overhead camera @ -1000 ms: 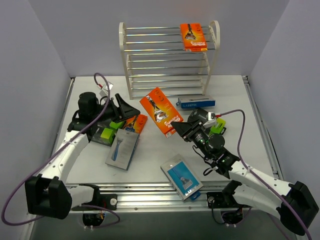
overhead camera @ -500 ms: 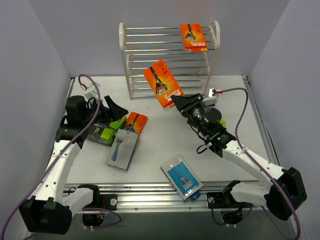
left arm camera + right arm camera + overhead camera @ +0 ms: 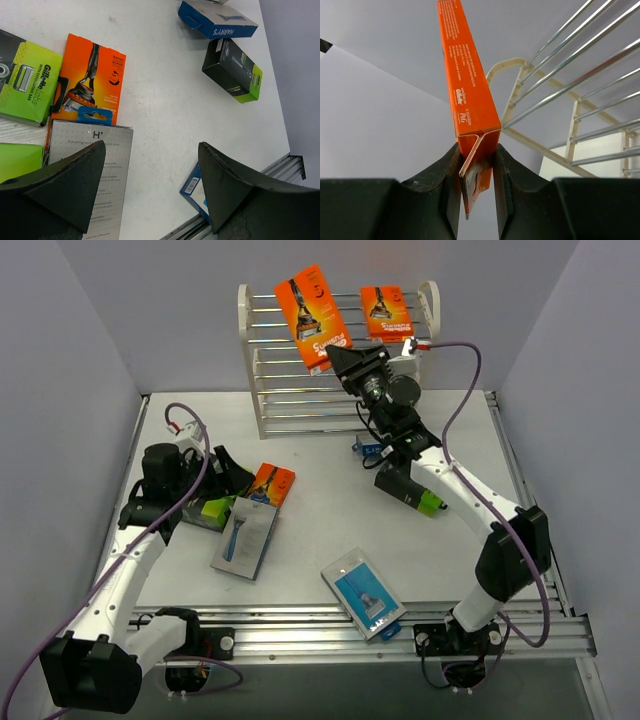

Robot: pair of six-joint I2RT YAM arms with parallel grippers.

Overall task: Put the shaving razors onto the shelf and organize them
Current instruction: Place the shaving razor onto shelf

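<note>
On the left, your left pincer (image 3: pixel 222 465) stands wide and empty over the lime-green box (image 3: pixel 212 508) on the counter (image 3: pixel 320 525); keep it there. To the right, your right pincer (image 3: pixel 345 358) grips the held orange card (image 3: pixel 313 305) by its lower edge, tilted above the shelf (image 3: pixel 243 315). Level it, then lay it flat across the top rods just left of the shelved orange card (image 3: pixel 387 313).

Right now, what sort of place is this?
Probably a robot test cell: plain grey walls box in a white table, two robot arms stand at its near edge, and the right gripper holds an orange razor pack at a small shelf.
</note>
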